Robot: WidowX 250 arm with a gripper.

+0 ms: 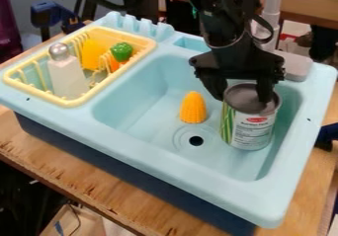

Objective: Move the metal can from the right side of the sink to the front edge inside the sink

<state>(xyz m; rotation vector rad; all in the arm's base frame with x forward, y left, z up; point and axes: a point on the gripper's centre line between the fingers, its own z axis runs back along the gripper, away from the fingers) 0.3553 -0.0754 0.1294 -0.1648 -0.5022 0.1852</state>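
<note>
Can in sink, top partly hidden by tool; clenched on it or released, impossible to tell.

From here I see a workshop or lab: around the toy sink are a plywood bench, clamp and cables.

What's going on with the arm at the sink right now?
The black gripper is down at the top of a label-wrapped metal can in the light-blue toy sink. Can't tell from here if it has a firm hold. A yellow toy corn cob sits in the same basin, beside the can and near the drain. The yellow dish rack alongside holds a white bottle with a silver top and a green toy pepper, among other pieces.
</note>
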